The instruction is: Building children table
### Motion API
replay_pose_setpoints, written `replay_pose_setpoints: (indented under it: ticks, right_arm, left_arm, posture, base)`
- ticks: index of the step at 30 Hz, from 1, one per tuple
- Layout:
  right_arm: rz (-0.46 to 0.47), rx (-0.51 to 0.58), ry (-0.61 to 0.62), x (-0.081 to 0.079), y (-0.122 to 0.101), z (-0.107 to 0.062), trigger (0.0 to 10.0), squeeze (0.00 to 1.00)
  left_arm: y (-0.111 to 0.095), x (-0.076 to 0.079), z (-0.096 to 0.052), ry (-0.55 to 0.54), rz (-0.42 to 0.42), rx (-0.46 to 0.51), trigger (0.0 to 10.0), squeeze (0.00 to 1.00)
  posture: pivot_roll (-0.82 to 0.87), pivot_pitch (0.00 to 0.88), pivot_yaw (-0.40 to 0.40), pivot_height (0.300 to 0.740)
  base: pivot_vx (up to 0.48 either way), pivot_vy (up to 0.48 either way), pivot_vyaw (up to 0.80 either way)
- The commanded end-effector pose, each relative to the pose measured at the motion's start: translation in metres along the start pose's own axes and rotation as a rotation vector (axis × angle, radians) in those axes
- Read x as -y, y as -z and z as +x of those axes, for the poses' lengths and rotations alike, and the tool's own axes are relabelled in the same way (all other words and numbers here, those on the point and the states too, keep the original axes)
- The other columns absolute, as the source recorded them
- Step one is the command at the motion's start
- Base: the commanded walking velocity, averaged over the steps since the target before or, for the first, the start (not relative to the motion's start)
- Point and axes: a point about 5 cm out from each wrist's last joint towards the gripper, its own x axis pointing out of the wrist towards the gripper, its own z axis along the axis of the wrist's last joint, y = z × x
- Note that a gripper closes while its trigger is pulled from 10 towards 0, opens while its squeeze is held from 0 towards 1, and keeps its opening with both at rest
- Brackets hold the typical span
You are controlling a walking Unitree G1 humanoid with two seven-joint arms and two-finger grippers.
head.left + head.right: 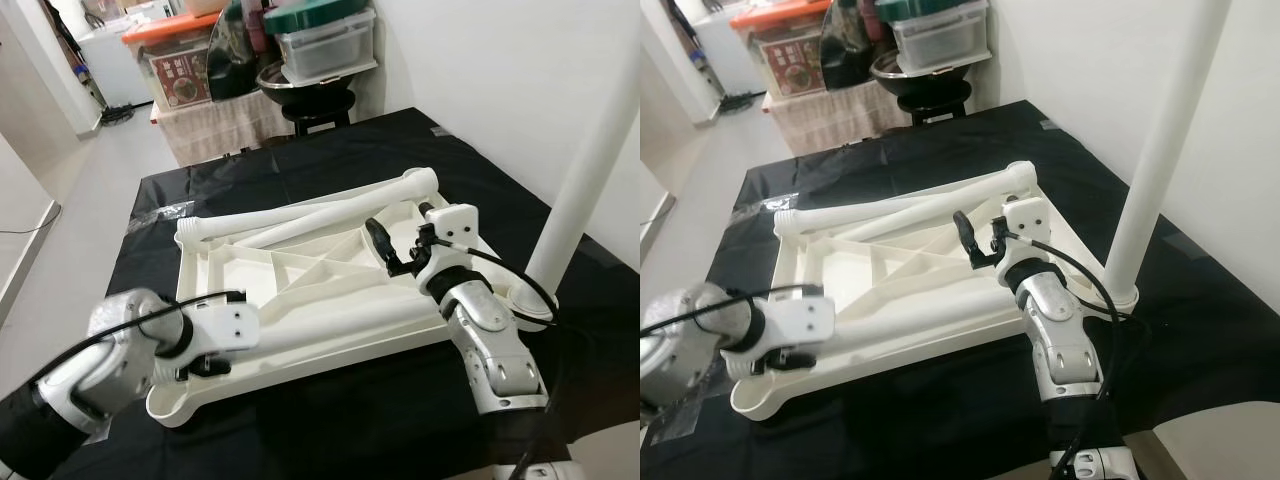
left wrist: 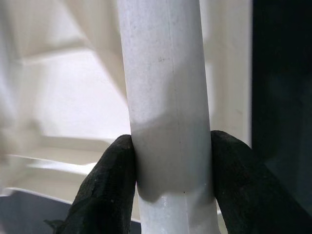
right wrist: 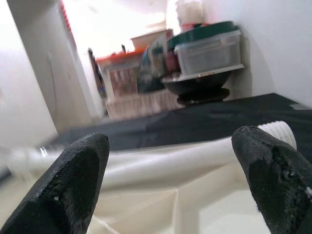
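A white plastic tabletop lies upside down on a black-covered surface. One white leg stands upright at its right corner. Two more legs lie slanted across its far side. A further leg lies along the near edge, and my left gripper is shut on it near its left end. In the left wrist view both black fingers press the tube. My right gripper hovers open over the tabletop's right part, its fingers wide apart with nothing between them.
Behind the surface stand a black stool, clear storage bins and an orange-lidded box. A white wall runs along the right. Bare floor lies to the left. The black cover reaches past the tabletop on every side.
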Motion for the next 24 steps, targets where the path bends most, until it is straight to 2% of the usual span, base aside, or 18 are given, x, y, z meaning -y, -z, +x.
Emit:
replay_pose_setpoints:
  ticks: [1, 2, 3, 4, 7, 8, 11, 13, 14, 16, 17, 18, 19, 21, 22, 24]
  right_arm:
    - [0.12, 0.074, -0.043, -0.003, -0.017, 0.002, 10.0, 0.0]
    - [0.12, 0.074, -0.043, -0.003, -0.017, 0.002, 10.0, 0.0]
    - [0.203, 0.129, -0.066, -0.001, -0.028, 0.001, 10.0, 0.0]
    - [0.324, 0.216, -0.112, 0.002, -0.044, -0.001, 10.0, 0.0]
    - [0.522, 0.384, -0.245, 0.006, -0.074, -0.012, 10.0, 0.0]
    - [0.535, 0.409, -0.3, 0.004, -0.079, -0.016, 10.0, 0.0]
    - [0.535, 0.409, -0.3, 0.004, -0.079, -0.016, 10.0, 0.0]
    - [0.542, 0.421, -0.339, 0.002, -0.082, -0.019, 10.0, 0.0]
    - [0.496, 0.381, -0.431, -0.011, -0.078, -0.023, 10.0, 0.0]
    - [0.496, 0.381, -0.431, -0.011, -0.078, -0.023, 10.0, 0.0]
    - [0.47, 0.337, -0.528, -0.024, -0.073, -0.029, 10.0, 0.0]
    - [0.47, 0.337, -0.528, -0.024, -0.073, -0.029, 10.0, 0.0]
    - [0.444, 0.287, -0.627, -0.037, -0.067, -0.036, 10.0, 0.0]
    - [0.444, 0.287, -0.627, -0.037, -0.067, -0.036, 10.0, 0.0]
    - [0.427, 0.243, -0.701, -0.047, -0.062, -0.041, 10.0, 0.0]
    - [0.395, 0.184, -0.77, -0.056, -0.055, -0.046, 10.0, 0.0]
  left_arm:
    - [0.0, -0.013, -0.019, -0.061, -0.006, 0.005, 0.0, 0.0]
    - [0.0, -0.013, -0.019, -0.061, -0.006, 0.005, 0.0, 0.0]
    - [-0.002, -0.018, -0.027, -0.088, -0.013, 0.021, 0.0, 0.0]
    - [0.001, -0.025, -0.036, -0.13, -0.031, 0.023, 0.0, 0.0]
    - [0.012, -0.039, -0.047, -0.222, -0.077, 0.009, 0.0, 0.0]
    - [0.016, -0.045, -0.047, -0.276, -0.103, 0.008, 0.0, 0.0]
    - [0.016, -0.045, -0.047, -0.276, -0.103, 0.008, 0.0, 0.0]
    - [0.019, -0.05, -0.047, -0.314, -0.123, 0.007, 0.0, 0.0]
    - [0.02, -0.059, -0.044, -0.406, -0.178, 0.042, 0.0, 0.0]
    - [0.02, -0.059, -0.044, -0.406, -0.178, 0.042, 0.0, 0.0]
    - [0.019, -0.066, -0.041, -0.485, -0.228, 0.095, 0.0, 0.0]
    - [0.019, -0.066, -0.041, -0.485, -0.228, 0.095, 0.0, 0.0]
    - [0.013, -0.072, -0.037, -0.556, -0.287, 0.207, 0.0, 0.0]
    - [0.013, -0.072, -0.037, -0.556, -0.287, 0.207, 0.0, 0.0]
    - [0.006, -0.075, -0.035, -0.597, -0.355, 0.338, 0.0, 0.0]
    - [-0.007, -0.07, -0.031, -0.537, -0.551, 0.623, 0.0, 0.0]
  posture:
    - [0.0, 0.091, 0.134, 0.74]
    - [0.0, 0.091, 0.134, 0.74]
    - [-0.01, 0.091, 0.134, 0.74]
    - [-0.01, 0.091, 0.134, 0.74]
    - [0.0, 0.093, 0.128, 0.74]
    - [0.0, 0.093, 0.126, 0.74]
    - [0.0, 0.093, 0.126, 0.74]
    - [0.0, 0.093, 0.126, 0.74]
    - [-0.01, 0.095, 0.118, 0.74]
    - [-0.01, 0.095, 0.118, 0.74]
    - [0.0, 0.096, 0.116, 0.74]
    - [0.0, 0.096, 0.116, 0.74]
    - [0.0, 0.097, 0.114, 0.74]
    - [0.0, 0.097, 0.114, 0.74]
    - [0.0, 0.097, 0.113, 0.74]
    - [-0.01, 0.098, 0.109, 0.74]
  base:
    - [0.0, 0.0, 0.0]
    - [0.0, 0.0, 0.0]
    - [0.0, 0.0, 0.0]
    - [0.0, 0.0, 0.0]
    - [0.0, 0.0, 0.0]
    - [0.0, 0.0, 0.0]
    - [0.0, 0.0, 0.0]
    - [0.0, 0.0, 0.0]
    - [0.0, 0.0, 0.0]
    - [0.0, 0.0, 0.0]
    - [0.0, 0.0, 0.0]
    - [0.0, 0.0, 0.0]
    - [0.0, 0.0, 0.0]
    - [0.0, 0.0, 0.0]
    - [0.0, 0.0, 0.0]
    - [0.0, 0.0, 0.0]
